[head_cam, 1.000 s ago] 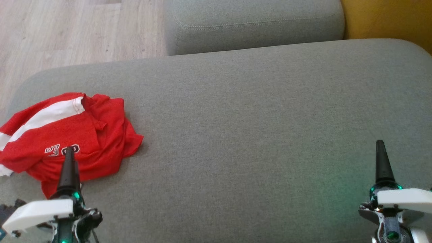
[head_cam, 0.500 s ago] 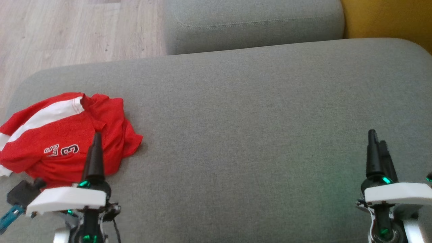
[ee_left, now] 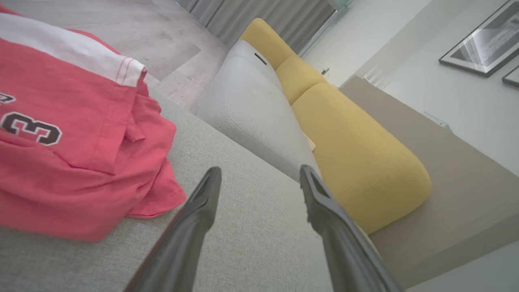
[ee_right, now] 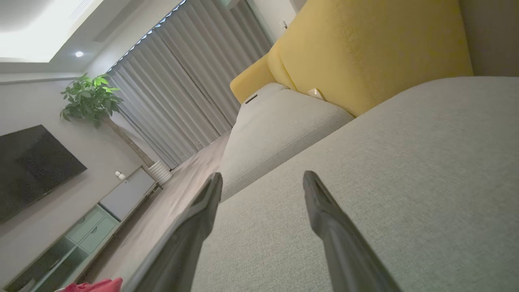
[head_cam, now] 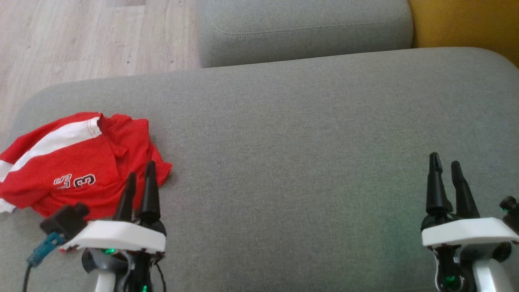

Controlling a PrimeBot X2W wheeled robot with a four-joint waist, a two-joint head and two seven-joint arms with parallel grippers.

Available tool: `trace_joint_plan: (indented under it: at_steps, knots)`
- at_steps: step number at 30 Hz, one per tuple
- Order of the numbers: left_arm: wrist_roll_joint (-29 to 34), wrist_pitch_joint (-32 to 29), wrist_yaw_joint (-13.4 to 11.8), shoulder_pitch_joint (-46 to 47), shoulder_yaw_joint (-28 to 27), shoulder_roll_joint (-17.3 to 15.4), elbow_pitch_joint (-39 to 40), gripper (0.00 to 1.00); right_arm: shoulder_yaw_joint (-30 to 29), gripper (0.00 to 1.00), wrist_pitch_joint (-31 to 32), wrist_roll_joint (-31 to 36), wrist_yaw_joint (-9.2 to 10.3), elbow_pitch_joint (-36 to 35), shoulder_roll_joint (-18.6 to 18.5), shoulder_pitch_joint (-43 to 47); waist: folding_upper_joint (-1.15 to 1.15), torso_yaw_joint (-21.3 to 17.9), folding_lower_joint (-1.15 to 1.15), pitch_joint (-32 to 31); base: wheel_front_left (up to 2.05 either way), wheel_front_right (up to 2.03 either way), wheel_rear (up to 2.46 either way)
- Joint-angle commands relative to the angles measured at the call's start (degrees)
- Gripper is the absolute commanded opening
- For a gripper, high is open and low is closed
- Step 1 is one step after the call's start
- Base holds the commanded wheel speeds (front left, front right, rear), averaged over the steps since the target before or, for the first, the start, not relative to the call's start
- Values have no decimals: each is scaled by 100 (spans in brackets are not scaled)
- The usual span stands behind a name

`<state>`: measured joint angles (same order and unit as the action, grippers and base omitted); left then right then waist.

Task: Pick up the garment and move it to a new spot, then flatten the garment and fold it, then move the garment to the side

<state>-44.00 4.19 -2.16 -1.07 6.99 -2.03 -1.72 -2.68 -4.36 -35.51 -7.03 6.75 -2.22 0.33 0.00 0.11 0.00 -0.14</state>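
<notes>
Red garment (head_cam: 77,162), crumpled, long axis left-right, on grey sofa seat (head_cam: 304,142) by wood floor (head_cam: 81,36); left gripper (head_cam: 140,169) and right gripper (head_cam: 444,159) jaws released.

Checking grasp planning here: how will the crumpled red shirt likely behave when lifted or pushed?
The red shirt lies in soft, overlapping folds, so it will likely hang floppy and unfold when lifted. The fabric looks thin, so probably light. On the textured grey cushion, a push would probably bunch it rather than slide it.
</notes>
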Motion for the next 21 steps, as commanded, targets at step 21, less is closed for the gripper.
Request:
trace_joint_plan:
  at_steps: [21]
  knots:
    - [1907, 432, -1399, 422, 1419, -866, 402, 100, 541, 100, -420, 2227, -32, -404, -50, -284, 0, 74, 0, -19, 0, 0, 0]
